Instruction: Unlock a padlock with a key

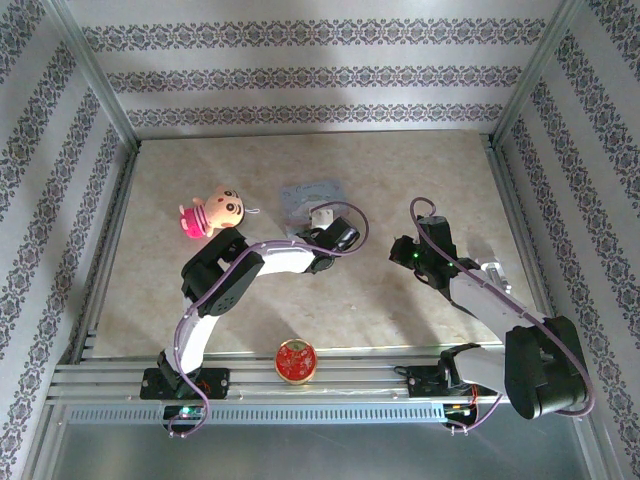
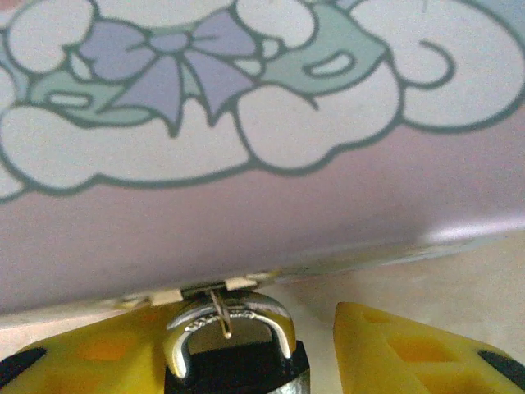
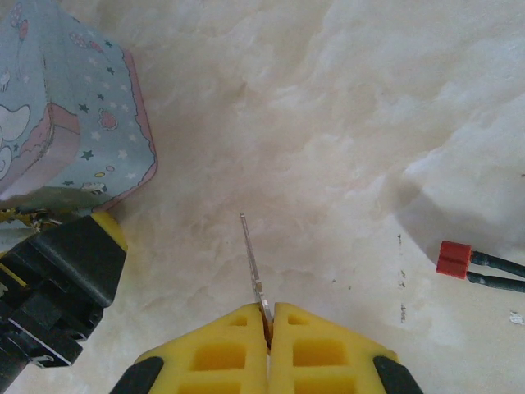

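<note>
The left gripper [image 2: 258,322] straddled, jaws open, the padlock [image 2: 234,357] hanging from the hasp [image 2: 215,289] of the tin box [image 2: 246,205]. The right gripper [image 3: 269,316], well apart, was closed tight on the key [image 3: 253,258] (held by its very end). The key could have twisted, or the unclamped padlock swung away.

The right gripper [image 3: 267,316] has its yellow fingers pressed together on a key [image 3: 251,258], the thin blade seen edge-on and pointing away over the pale marbled table [image 3: 369,123]. At upper left sits a pastel cartoon-printed tin box [image 3: 74,115]; just below it is the left arm's black-and-yellow finger [image 3: 70,263]. A red connector [image 3: 454,258] on dark wires lies at right.
</note>
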Robot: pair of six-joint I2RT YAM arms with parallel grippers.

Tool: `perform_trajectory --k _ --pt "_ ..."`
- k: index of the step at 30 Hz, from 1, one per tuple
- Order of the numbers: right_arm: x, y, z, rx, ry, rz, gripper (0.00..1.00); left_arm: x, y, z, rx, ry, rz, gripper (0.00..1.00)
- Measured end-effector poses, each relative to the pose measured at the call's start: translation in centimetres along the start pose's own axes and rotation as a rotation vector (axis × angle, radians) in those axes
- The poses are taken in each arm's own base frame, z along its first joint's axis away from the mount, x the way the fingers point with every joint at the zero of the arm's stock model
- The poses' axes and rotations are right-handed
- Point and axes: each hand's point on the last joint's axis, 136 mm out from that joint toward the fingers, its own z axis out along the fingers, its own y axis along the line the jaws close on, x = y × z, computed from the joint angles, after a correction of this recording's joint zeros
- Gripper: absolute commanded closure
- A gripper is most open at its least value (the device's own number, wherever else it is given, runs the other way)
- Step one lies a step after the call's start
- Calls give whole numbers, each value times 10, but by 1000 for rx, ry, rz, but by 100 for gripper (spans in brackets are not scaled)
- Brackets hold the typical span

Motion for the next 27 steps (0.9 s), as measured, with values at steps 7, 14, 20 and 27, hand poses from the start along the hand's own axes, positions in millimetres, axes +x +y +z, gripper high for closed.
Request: perform_trajectory --k 7,14,20,27 --pt "0 0 0 0 0 0 100 -10 -1 0 -1 -43 10 75" --pt "10 4 3 -22 9 -22 100 -8 -1 0 -3 -28 -2 83" --pt "36 8 11 -98 54 -50 100 -2 -7 -6 9 61 -86 85" --pt "70 26 10 -220 99 -140 100 7 -16 -18 63 206 -239 92"
